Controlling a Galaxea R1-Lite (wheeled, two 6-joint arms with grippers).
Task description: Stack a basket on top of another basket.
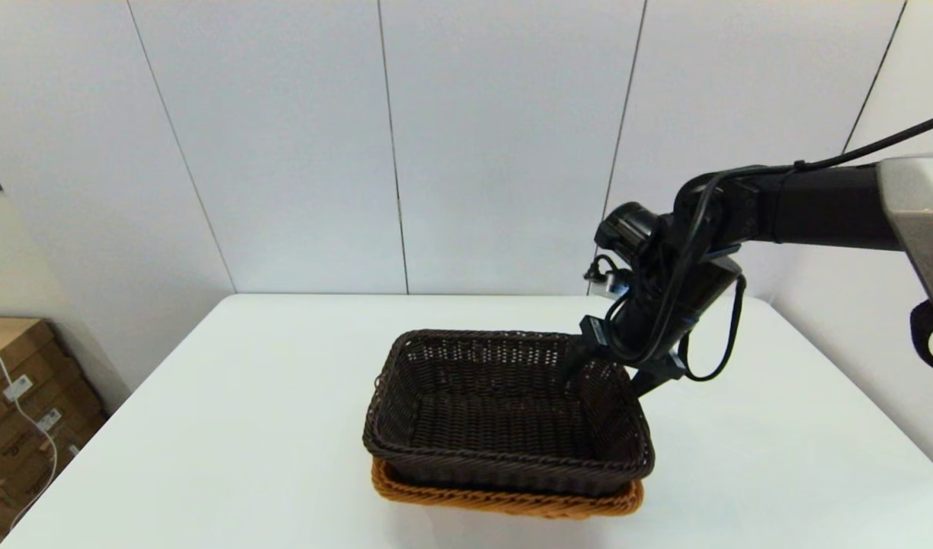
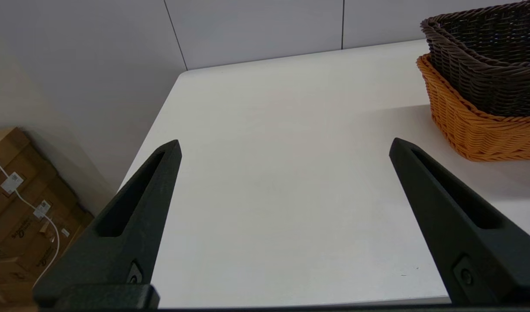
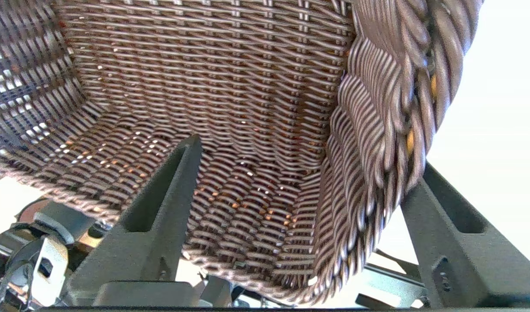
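The dark brown basket sits nested on top of the orange-tan basket near the table's front middle. Only the orange rim shows beneath it. My right gripper is at the dark basket's far right corner, open. One finger is inside the basket and the other outside, with the braided rim between them. In the right wrist view the gripper has its fingers spread wide around that rim. My left gripper hangs open over bare table, to the left of both baskets, and holds nothing.
The white table ends at a wall of grey panels behind. Cardboard boxes with a white cable stand on the floor beyond the table's left edge. The right arm's cables hang beside the basket's far right corner.
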